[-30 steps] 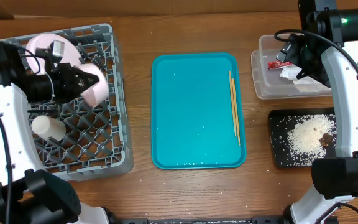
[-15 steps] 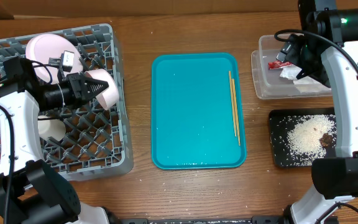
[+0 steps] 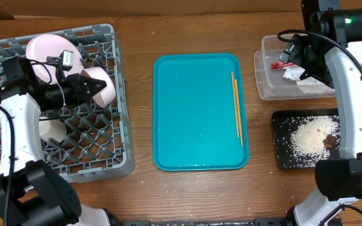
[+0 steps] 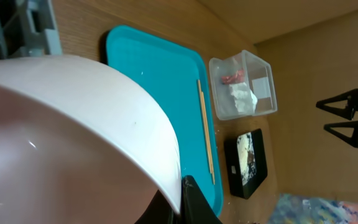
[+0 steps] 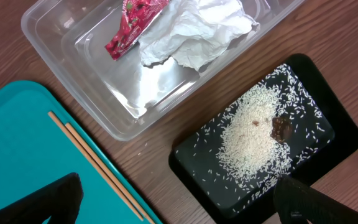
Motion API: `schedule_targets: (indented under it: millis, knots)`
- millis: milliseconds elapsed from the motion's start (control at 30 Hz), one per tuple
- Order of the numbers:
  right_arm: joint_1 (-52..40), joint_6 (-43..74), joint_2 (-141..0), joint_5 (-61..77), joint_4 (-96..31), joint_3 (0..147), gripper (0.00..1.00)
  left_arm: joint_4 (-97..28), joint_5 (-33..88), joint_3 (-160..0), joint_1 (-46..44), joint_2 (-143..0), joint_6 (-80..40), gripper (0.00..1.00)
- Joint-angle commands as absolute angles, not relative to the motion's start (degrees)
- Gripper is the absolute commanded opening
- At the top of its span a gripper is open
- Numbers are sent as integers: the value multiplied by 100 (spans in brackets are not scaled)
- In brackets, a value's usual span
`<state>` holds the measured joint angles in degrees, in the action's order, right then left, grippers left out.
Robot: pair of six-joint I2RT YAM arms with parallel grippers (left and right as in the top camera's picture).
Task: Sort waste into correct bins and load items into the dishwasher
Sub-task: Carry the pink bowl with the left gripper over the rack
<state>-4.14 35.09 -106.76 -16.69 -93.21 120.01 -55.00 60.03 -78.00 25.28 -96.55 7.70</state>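
Well, the pale dish (image 3: 109, 94) has been eased back over the grey rack (image 3: 90, 147), kept clamped by the left gripper (image 3: 96, 86), so it's nearly loaded; right gripper (image 5: 179, 186) is left open.

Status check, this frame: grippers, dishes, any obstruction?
Left gripper shut on pale pinkish round dish at grey lattice rack. Right gripper open above clear plastic tub. Nothing blocking.

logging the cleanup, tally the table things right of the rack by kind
containers: 3 (teal tray, clear tub, black tray)
chopsticks: 2
waste: 4 (red wrapper, napkin, rice pile, brown scrap)
total: 9
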Motion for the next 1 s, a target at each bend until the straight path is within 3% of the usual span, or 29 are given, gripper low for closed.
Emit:
schedule_targets:
  millis: [0,467,833,967]
  knots:
    - [-410,3463,-10547,-1686,-9312,12114,100,-5358,5981,-7767,2749,-9649,875,4]
    - [-410,3463,-10545,-1686,-9312,12114,100,-5096,6954,-7767,2936,-10549,854,4]
    - [-410,3465,-10545,-1686,-9312,12114,100,-5411,6807,-7773,3422,-10551,128,4]
    - [-410,3463,-10547,-1686,-9312,12114,100,-5872,6143,-7780,3640,-10484,128,5]
